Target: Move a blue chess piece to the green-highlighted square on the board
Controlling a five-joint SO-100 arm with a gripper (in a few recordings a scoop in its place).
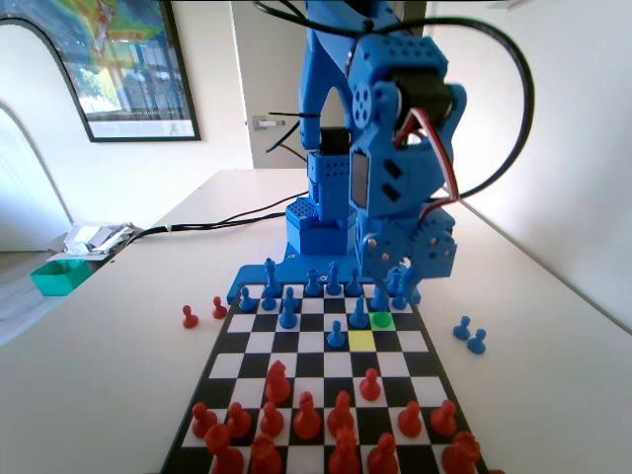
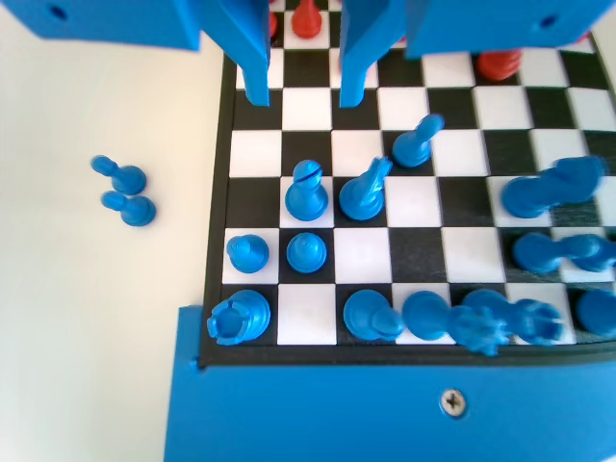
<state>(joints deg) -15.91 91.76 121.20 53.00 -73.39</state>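
Blue with a greenish tint, short and round-headed: blue pawn (image 1: 336, 336), out alone ahead of its own ranks. Stands upright on the board (image 1: 267, 342), on the square just left of the yellow square (image 1: 361, 340) in the fixed view. Not on the green-highlighted square (image 1: 382, 320). Green sits two columns to the pawn's right and one row nearer the blue arm, meeting the yellow corner to corner, second column in from the board's right rim. Just left of the green, a taller blue piece (image 1: 358, 314).

Over to the gripper (image 2: 303, 96): jaws nearly closed, nothing between them. Hangs above a bare white square in the wrist view, up and to the left of the pawn there, clear of it. Touches no piece.

Further out in the wrist view: two more blue pawns side by side in the second row near the left rim, and a blue rook (image 2: 236, 318) in the corner below them. Off the board in the fixed view: a pair of spare blue pawns (image 1: 461, 328) on the white table (image 1: 553, 395) to the right, two red pawns (image 1: 190, 316) on it to the left. Nearest the fixed camera, crowded red pieces (image 1: 307, 417).
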